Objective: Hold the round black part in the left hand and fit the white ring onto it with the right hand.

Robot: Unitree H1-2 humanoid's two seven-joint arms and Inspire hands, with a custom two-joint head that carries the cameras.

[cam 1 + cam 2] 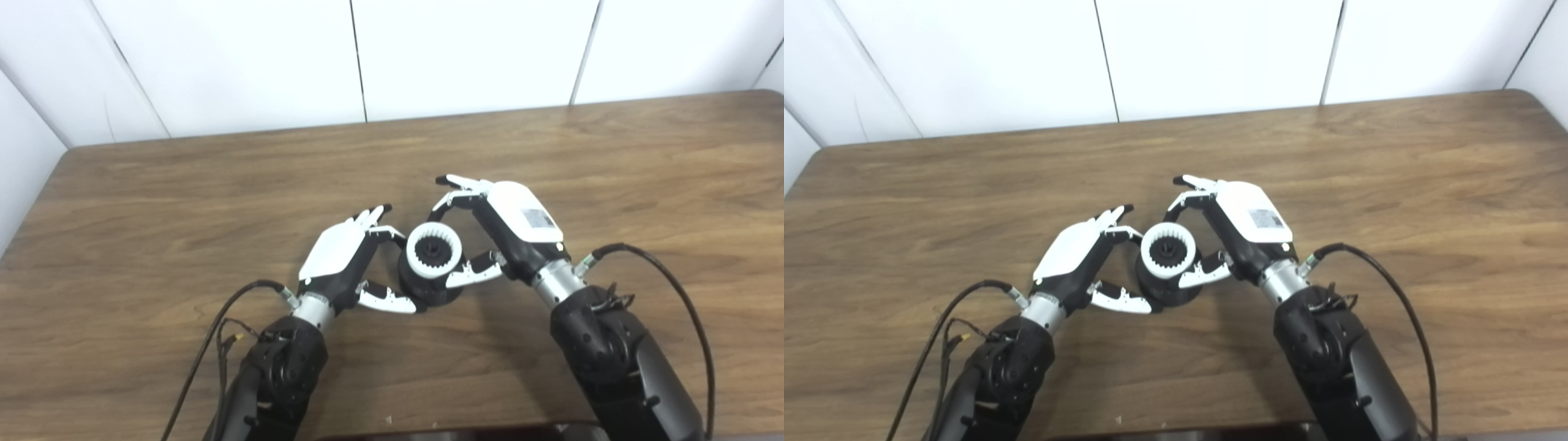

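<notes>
Left eye view: white ring (434, 250) seated atop round black part (429, 288) on tabletop (184, 184). Left hand (346, 263) fingers clamped on part's left side; right hand (499, 229) fingers apart around ring. Fitting step looks near done; next: press ring flush, release.

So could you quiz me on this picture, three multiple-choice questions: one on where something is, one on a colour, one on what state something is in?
1. Where is the white ring?
A. On top of the round black part
B. At the table's far edge
C. Under the right arm

2. What colour is the table?
A. Green
B. Brown wood
C. White

3. What is the left hand doing?
A. Lying flat, far away
B. Fingers around the black part's side
C. Lifting the ring high

Answers: 1 A, the ring sits on the black part between both hands. 2 B, wood grain shows. 3 B, its fingers cup the part while the right hand flanks the ring.
</notes>
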